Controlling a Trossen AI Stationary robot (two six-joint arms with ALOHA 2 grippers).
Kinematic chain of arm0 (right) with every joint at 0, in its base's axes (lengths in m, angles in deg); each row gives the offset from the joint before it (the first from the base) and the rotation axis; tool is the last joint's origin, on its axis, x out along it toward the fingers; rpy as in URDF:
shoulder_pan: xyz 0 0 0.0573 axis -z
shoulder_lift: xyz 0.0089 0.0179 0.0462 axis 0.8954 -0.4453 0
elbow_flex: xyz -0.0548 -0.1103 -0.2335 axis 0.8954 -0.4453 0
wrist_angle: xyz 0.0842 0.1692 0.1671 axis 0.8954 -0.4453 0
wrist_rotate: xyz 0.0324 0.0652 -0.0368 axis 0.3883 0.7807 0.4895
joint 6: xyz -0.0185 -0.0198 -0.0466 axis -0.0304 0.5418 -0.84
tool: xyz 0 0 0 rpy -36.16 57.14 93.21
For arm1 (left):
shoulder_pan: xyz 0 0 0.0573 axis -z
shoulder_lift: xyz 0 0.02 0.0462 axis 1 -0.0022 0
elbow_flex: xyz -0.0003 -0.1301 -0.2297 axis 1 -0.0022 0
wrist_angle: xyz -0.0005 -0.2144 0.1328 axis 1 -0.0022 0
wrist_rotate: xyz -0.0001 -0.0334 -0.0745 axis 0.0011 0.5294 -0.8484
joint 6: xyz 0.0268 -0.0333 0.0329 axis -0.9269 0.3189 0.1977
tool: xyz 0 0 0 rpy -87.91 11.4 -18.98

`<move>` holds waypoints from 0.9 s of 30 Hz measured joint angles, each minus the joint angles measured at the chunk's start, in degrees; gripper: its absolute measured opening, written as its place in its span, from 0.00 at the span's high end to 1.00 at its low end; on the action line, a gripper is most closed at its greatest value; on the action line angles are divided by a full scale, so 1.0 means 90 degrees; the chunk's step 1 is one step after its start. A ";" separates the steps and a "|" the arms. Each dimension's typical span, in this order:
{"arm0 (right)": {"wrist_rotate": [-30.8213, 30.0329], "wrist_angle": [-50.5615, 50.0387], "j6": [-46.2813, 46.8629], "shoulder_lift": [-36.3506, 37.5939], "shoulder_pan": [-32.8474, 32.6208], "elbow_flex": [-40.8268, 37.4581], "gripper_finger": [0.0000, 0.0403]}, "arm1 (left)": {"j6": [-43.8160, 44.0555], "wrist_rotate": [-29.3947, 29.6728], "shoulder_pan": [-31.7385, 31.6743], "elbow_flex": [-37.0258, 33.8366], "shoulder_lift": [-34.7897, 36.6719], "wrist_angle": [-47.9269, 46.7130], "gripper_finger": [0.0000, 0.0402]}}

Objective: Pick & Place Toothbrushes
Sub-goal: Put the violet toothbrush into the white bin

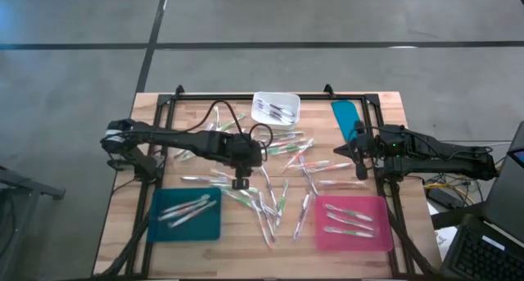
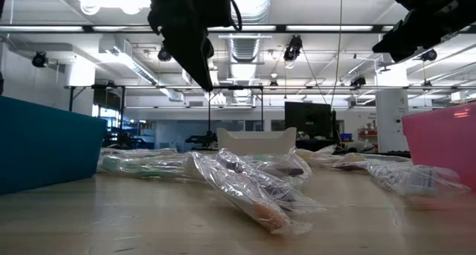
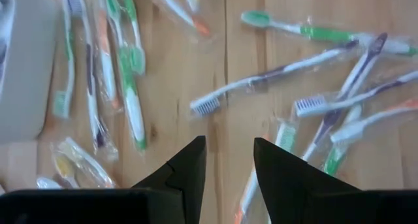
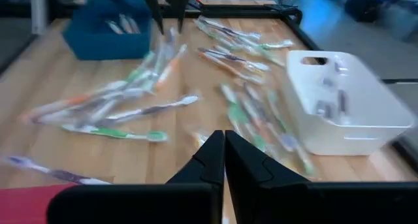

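Wrapped toothbrushes (image 1: 282, 179) lie scattered across the middle of the wooden table (image 1: 385, 109), with a few more in the teal tray (image 1: 187, 215) at the near left, the pink tray (image 1: 352, 223) at the near right, and the white bin (image 1: 276, 108) at the far edge. The left gripper (image 1: 241, 183) hangs over the pile's left part, fingers parted and holding nothing. The right gripper (image 1: 354, 151) waits clenched and empty at the right, beside a teal tray lid (image 1: 345, 117).
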 joint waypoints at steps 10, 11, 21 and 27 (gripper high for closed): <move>0.0720 0.0340 0.1884 0.0077 -0.0002 0.0136 0.98 | -0.0155 0.0002 0.0017 -0.0002 -0.0010 0.0466 0.67; 0.0717 0.0332 0.1861 0.0082 -0.0002 0.0139 0.98 | -0.0158 0.0002 0.0017 -0.0002 -0.0022 0.0575 0.67; 0.0717 0.0310 0.1742 0.0076 -0.0002 0.0146 0.98 | -0.0073 -0.0486 0.0032 -0.0009 -0.0100 0.1107 0.67; 0.0717 0.0348 0.1742 0.0035 -0.0002 0.0146 0.98 | 0.0411 -0.0695 0.0039 -0.0010 -0.0307 0.1639 0.67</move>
